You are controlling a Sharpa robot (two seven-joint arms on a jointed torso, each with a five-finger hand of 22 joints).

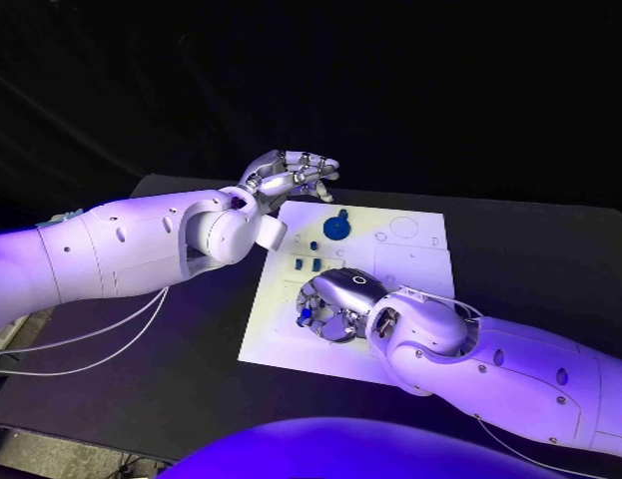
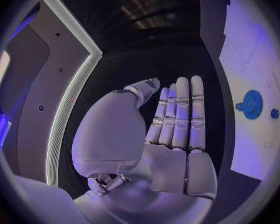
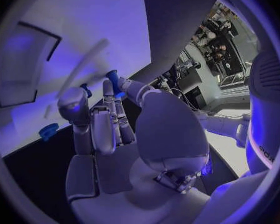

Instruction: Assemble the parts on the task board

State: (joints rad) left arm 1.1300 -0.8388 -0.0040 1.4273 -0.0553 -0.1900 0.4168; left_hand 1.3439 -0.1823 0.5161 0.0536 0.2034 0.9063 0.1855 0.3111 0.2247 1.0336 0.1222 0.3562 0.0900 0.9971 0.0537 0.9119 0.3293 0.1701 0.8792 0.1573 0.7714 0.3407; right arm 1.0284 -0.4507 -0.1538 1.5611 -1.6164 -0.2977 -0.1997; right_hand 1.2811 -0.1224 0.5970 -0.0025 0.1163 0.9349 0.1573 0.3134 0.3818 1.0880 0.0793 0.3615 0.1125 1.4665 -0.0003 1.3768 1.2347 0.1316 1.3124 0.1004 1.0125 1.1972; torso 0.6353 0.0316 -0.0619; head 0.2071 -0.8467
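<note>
Overhead, the task board (image 1: 290,314) lies mid-table (image 1: 541,249); the right hand (image 1: 336,304) covers its near part, pinching a small blue part (image 1: 305,317). A round blue part (image 1: 336,228) lies beyond. By wrist camera, the left hand (image 2: 174,134) is flat, empty, beside the board.

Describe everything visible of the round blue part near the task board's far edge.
The round blue part is a flat disc with a small knob on its rim and a pale ring at its centre, plastic by its look. It lies flat on the white task board near the far edge, apart from both hands. The left wrist view shows it too, untouched.
</note>
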